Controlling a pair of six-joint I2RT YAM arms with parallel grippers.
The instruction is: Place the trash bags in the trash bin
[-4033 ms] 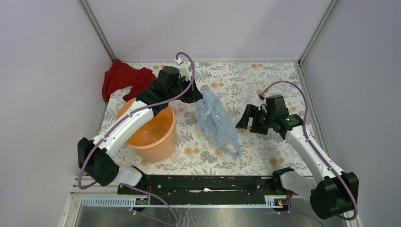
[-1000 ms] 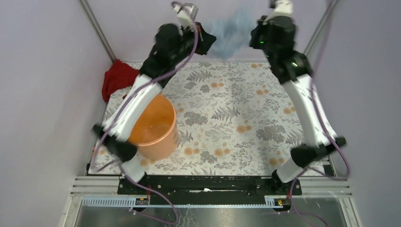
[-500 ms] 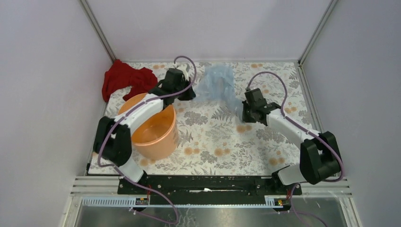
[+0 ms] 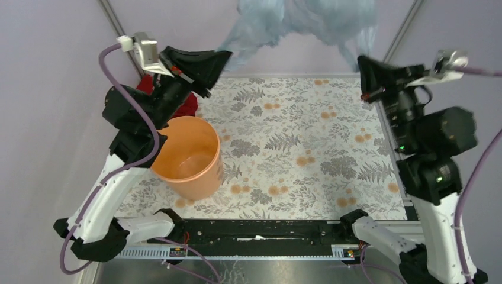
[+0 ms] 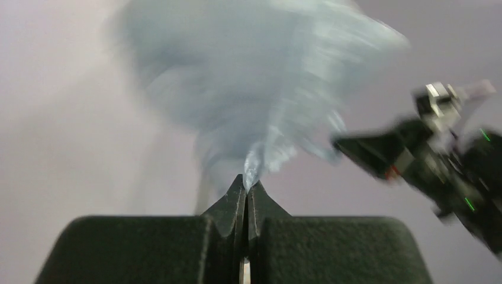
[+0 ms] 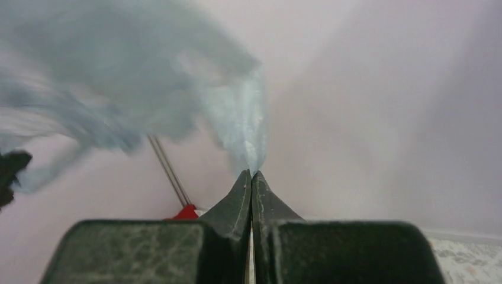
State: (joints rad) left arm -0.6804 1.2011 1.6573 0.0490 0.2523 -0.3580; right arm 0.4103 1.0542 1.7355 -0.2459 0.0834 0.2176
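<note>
Trash bag (image 4: 308,18) held aloft, stretched wide.
L gripper (image 5: 245,182) & R gripper (image 6: 252,176) clamped on opposite edges, prob. to spread film before drop into bin (image 4: 198,180).

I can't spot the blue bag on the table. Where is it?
The trash bag hangs at the top of the overhead view, stretched between the left gripper and right gripper.

I read no text, label, brand or number in any view. The tabletop (image 4: 296,118) print is leaves and flowers only, no lettering. Any marking on the arm housings (image 4: 450,131) is too small to make out from the top view. Both wrist views are motion-blurred.
</note>
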